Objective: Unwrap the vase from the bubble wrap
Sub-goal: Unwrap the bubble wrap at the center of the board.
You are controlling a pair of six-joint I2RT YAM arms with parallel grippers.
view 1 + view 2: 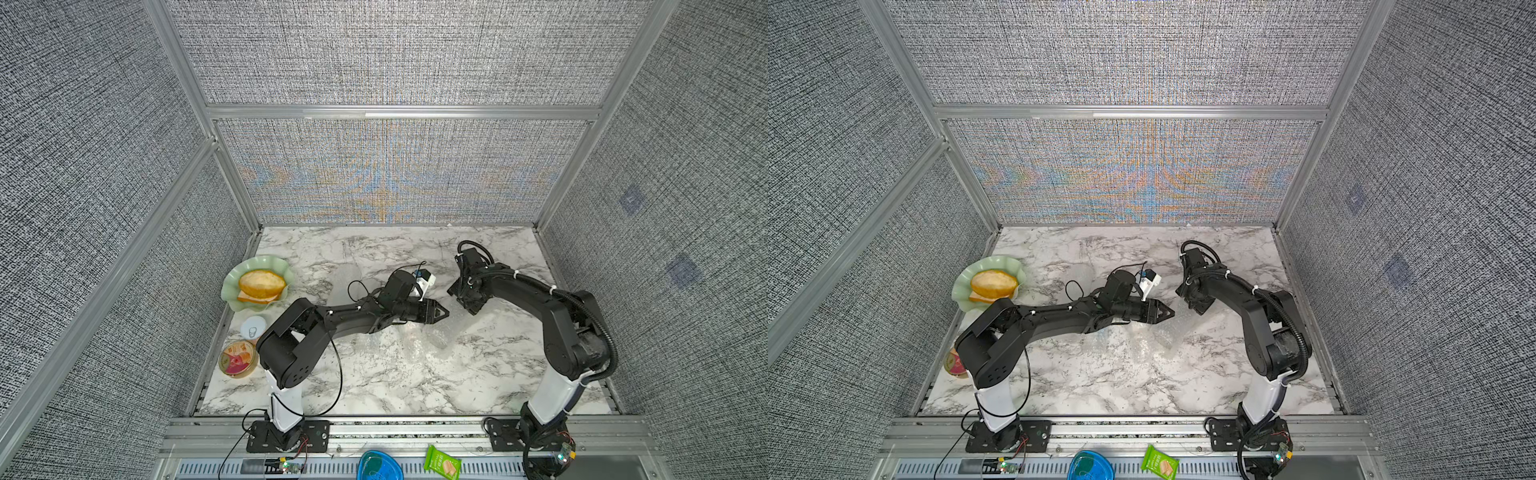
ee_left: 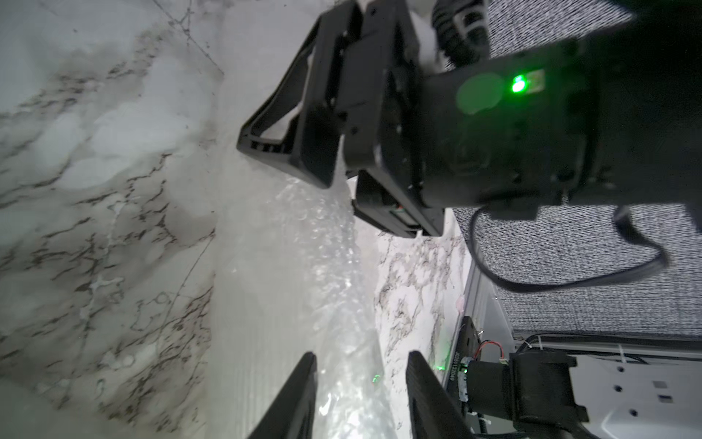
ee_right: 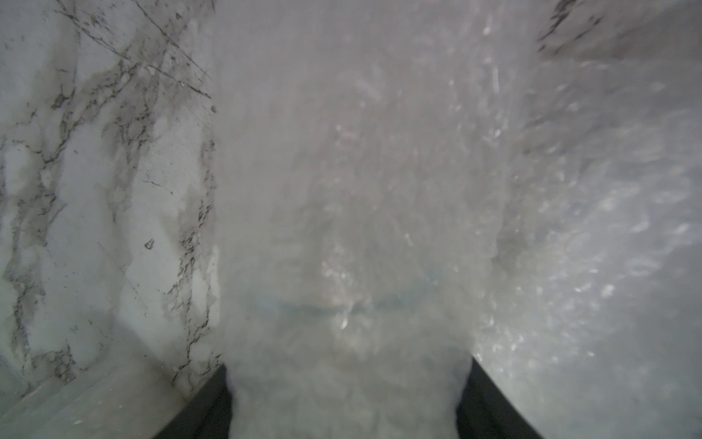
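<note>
I judge the unwrapping is under way but far from done. The bubble wrap lies in the middle of the bench. Part of it is spread flat toward my near side. The rest is bunched into a bundle just in front of my right pincer.

In the right wrist view that bundle fills the whole gap between the right pincer's jaws and presses on both, so I take it as gripped there. I cannot make out the vase. Only a faint bluish shade shows through the plastic, which suggests it is inside the bundle with layers over it.

My left pincer lies low, just beside the right one, tip to tip. Its jaws stand partly apart, astride a ridge of wrap. A strip of bare marble shows beside one jaw, so I take it that nothing is pinched yet.

So the step in hand is getting hold of a loose fold while my right side steadies the bundle. The next move calls for a nip on the outer layer alone, not the bundle's bulk. After that comes a pull away from the right pincer and round the bundle, so the sheet peels rather than drags everything along. The right grip must stay firm but gentle, since the plastic is slippery and the thing inside likely fragile.
</note>
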